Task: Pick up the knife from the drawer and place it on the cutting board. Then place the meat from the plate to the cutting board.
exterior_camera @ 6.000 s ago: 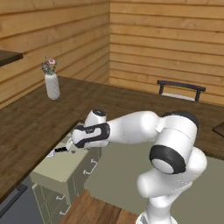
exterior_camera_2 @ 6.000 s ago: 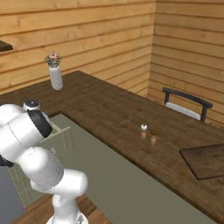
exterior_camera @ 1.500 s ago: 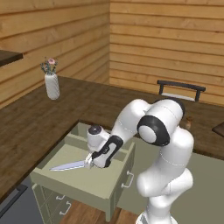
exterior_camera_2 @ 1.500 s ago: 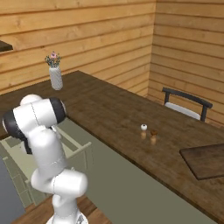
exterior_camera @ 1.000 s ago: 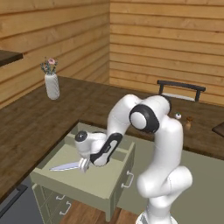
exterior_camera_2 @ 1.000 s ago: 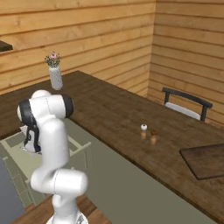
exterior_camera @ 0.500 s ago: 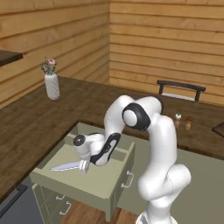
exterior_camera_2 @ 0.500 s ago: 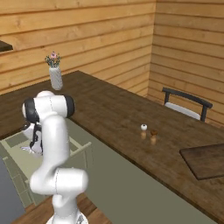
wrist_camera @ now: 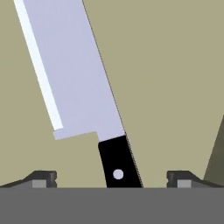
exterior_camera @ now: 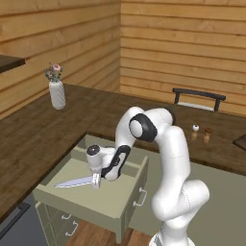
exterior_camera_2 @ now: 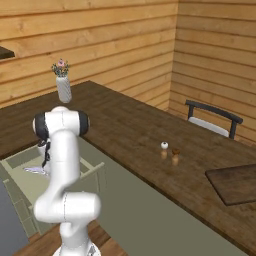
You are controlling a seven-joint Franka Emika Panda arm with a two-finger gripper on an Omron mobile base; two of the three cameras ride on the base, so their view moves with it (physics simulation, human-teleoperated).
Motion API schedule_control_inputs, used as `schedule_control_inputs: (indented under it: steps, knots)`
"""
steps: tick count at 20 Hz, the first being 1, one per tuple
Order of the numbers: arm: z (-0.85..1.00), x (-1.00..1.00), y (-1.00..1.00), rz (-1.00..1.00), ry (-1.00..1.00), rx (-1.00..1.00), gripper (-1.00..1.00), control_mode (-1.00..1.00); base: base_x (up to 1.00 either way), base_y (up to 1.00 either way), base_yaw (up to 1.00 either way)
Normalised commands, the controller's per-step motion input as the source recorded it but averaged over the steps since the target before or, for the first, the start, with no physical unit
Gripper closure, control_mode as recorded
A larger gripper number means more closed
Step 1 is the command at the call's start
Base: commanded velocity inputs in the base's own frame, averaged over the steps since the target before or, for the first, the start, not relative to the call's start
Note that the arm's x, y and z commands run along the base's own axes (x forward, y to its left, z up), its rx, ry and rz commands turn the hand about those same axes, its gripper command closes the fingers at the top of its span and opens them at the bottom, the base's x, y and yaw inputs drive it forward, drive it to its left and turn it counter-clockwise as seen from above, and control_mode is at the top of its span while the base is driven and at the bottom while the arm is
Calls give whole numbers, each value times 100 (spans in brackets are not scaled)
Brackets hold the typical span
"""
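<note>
The drawer (exterior_camera: pixel 96 199) stands pulled out of the counter, pale sage green, with the knife (exterior_camera: pixel 73 182) lying flat on its floor. My gripper (exterior_camera: pixel 96 180) reaches down into the drawer at the handle end of the knife. In the hand view the silver blade (wrist_camera: pixel 65 70) runs up and left, and the black handle (wrist_camera: pixel 117 164) lies between my fingertips (wrist_camera: pixel 42 178), which stand wide apart without touching it. The gripper (wrist_camera: pixel 111 179) is open. The dark brown cutting board (exterior_camera_2: pixel 235 182) lies far right on the counter. The plate and the meat are out of view.
A white vase with flowers (exterior_camera: pixel 57 93) stands at the back left of the dark wooden counter (exterior_camera: pixel 33 134). Two small shakers (exterior_camera_2: pixel 169 151) sit mid-counter, and a dark chair (exterior_camera: pixel 198 97) stands beyond it. Smaller drawers (exterior_camera: pixel 60 222) lie below the open one.
The drawer has come further out than in the earliest frames. Over the last second the elbow barely moved while the hand stayed low over the knife handle, jaws open throughout.
</note>
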Motion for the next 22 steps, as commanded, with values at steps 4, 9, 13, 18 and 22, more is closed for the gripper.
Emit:
schedule_control_inputs:
  steps: [4,9,13,18,22]
  knots:
    - [-33,30,0,1,36,0,-100,-100,0,0,0]
    - [-36,10,0,0,37,0,-100,-100,0,0,0]
    - [-27,-59,3,0,27,0,100,-100,0,0,0]
    - [-3,-100,-8,0,-1,-2,100,-100,0,0,0]
    - [0,-100,-29,-3,-14,-6,100,-100,0,0,0]
